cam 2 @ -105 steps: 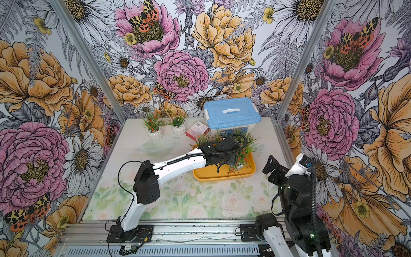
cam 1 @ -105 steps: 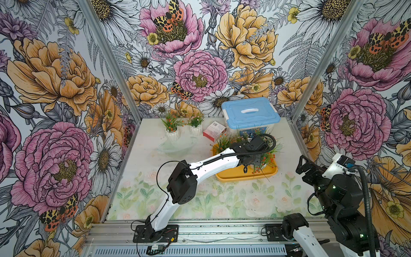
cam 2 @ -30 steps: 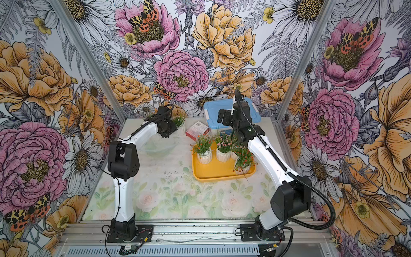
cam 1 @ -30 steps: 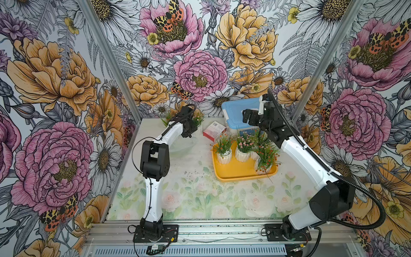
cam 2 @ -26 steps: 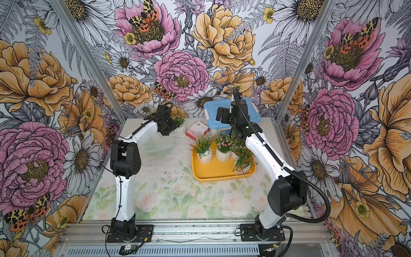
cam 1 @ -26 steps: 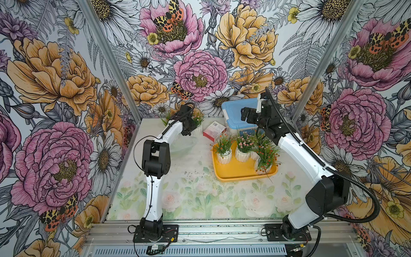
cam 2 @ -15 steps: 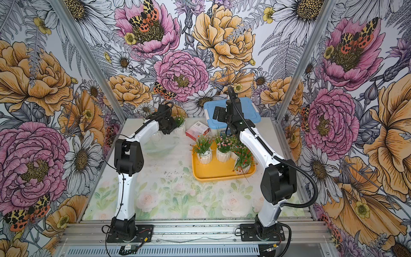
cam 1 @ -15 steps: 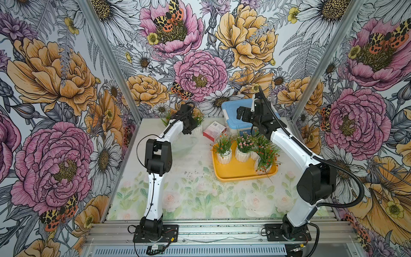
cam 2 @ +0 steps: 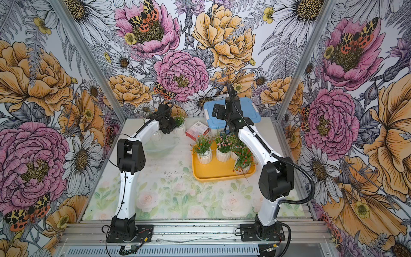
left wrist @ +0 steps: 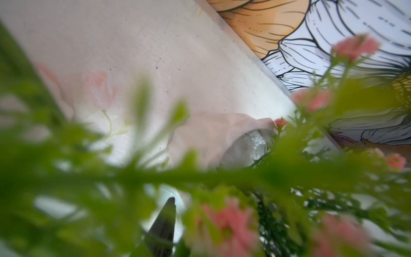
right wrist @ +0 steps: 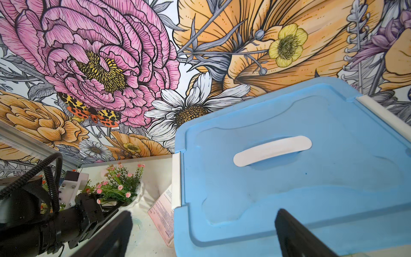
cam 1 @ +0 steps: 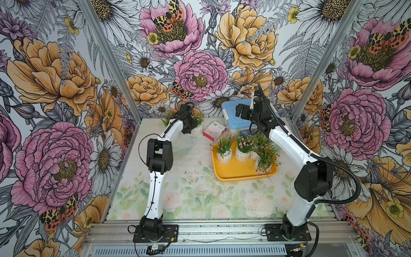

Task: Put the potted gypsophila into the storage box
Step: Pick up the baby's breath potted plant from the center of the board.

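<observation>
Four potted plants (cam 1: 243, 146) stand in the yellow tray (cam 1: 235, 172); two more sit on the worktop (cam 1: 195, 193) at the back. The left claw (cam 1: 188, 130) is in among one's sprigs (cam 1: 198, 119); pinching or not, I can't tell. The right claw (right wrist: 203, 212) hangs spread over the blue lid (right wrist: 289, 178). Light, tippy things: I'd grip the stiff pot (cam 1: 198, 133), not the stems.

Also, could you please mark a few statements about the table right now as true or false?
1. Several potted gypsophila stand in the storage box. True.
2. The blue-lidded container is open. False: its lid is on.
3. The right gripper holds a pot. False: it is open and empty, over the blue lid.
4. The left gripper is at a pot outside the storage box. True.
</observation>
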Tool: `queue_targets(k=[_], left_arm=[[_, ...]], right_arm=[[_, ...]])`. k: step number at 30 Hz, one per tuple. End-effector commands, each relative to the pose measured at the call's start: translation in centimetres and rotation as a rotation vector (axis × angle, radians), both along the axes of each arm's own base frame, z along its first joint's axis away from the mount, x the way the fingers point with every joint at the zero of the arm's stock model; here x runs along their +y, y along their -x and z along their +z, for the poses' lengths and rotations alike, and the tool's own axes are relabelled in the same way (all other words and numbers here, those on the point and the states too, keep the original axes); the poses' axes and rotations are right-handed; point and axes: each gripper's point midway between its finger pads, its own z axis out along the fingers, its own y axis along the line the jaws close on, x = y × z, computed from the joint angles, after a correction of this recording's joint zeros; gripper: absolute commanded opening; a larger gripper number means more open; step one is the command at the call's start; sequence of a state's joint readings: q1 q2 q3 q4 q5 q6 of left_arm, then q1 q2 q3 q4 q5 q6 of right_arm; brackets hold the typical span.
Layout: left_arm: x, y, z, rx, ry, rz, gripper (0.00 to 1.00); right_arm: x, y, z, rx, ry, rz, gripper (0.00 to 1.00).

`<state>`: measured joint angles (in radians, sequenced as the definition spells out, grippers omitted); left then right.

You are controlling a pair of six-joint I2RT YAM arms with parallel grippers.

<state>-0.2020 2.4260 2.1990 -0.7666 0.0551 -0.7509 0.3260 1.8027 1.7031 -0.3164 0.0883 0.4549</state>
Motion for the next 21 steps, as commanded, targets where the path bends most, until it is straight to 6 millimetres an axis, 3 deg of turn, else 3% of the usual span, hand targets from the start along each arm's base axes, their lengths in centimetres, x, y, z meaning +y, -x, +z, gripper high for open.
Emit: queue_targets(k=[1,8,21], left_arm=[[1.1,0.7,-1.7,0.067,-0.033,-0.014,0.35],[0.7,1.2,-1.1,0.077,-0.096,-0.092,0.23],[-0.7,2.4,-2.0,0.125,-0.110,-0.164,0.09]], right_arm=[[-0.1,-0.8,1.5,-0.035,-0.016,-0.008,1.00],[-0.2,-1.0,1.2,-0.030,-0.015,-0.004,1.00],[-1.9,-1.0,1.2,-0.032,0.012,-0.024,0.99]])
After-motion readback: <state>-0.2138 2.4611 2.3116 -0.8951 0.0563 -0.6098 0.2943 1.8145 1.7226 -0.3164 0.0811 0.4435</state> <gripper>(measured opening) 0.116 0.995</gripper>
